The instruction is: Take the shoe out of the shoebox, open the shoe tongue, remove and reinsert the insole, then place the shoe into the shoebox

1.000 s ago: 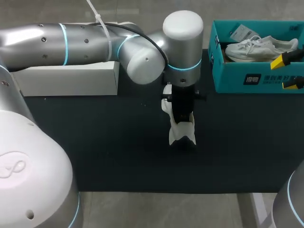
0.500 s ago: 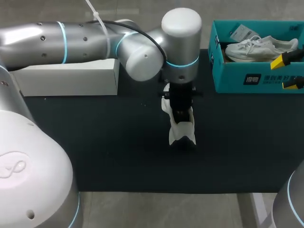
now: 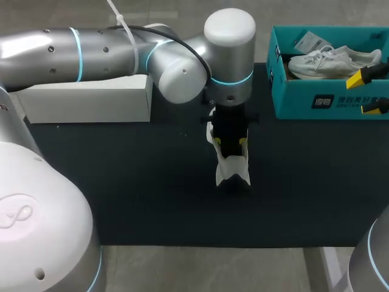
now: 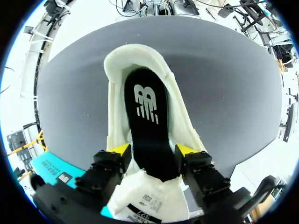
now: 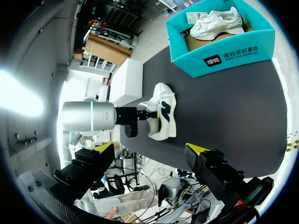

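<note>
One white shoe [image 3: 233, 170] lies mid-table with its black insole [image 4: 149, 126] seated inside. My left gripper [image 4: 153, 150] hangs released over its opening, the insole between the tips. My right gripper [image 3: 368, 92], also released, hovers by the teal shoebox [image 3: 304, 100] at far right, which holds a second shoe [image 3: 331, 61].

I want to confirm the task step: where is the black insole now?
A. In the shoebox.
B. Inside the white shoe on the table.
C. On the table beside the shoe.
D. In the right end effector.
B: the left wrist view shows the black insole lying inside the white shoe on the table.
</note>
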Robot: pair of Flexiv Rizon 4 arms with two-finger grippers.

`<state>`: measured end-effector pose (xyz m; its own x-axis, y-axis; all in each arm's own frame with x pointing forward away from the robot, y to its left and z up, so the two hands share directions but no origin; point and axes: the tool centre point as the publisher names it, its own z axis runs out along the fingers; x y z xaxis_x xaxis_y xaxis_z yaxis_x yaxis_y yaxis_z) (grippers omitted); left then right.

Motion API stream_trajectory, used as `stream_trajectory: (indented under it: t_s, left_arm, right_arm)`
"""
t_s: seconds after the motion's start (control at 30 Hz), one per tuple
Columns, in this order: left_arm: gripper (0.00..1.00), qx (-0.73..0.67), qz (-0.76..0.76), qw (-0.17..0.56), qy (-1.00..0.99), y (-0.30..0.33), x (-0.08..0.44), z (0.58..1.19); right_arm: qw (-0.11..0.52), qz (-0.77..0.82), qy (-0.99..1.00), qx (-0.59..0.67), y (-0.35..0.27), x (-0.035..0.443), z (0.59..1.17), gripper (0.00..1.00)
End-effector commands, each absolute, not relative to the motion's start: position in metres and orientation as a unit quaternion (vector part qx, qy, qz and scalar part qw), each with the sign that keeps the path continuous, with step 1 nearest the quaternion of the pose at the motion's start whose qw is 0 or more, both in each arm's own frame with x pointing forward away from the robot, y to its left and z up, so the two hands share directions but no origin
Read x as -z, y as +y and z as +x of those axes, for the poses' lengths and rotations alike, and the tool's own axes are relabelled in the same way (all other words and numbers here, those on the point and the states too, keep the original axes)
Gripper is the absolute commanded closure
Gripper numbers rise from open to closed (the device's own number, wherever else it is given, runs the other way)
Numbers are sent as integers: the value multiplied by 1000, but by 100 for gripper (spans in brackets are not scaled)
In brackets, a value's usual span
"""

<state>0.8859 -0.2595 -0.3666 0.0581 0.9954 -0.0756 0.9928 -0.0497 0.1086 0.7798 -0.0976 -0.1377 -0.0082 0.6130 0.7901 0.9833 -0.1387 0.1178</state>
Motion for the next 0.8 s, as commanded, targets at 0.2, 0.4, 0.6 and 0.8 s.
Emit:
stream_trajectory:
  t_s: [0.2, 0.4, 0.6, 0.8]
  left_arm:
    - [18, -3, 728, 68, 682, -255, 360, 884]
    - [18, -6, 727, 76, 682, -254, 353, 884]
    - [20, -12, 727, 76, 682, -254, 348, 888]
    - [24, -16, 724, 94, 683, -254, 330, 895]
  right_arm:
    - [250, -659, -606, 369, -97, 138, 780, 0]
    - [250, -659, -606, 369, -97, 138, 780, 0]
    - [250, -659, -606, 369, -97, 138, 780, 0]
    - [250, -659, -606, 369, -97, 138, 780, 0]
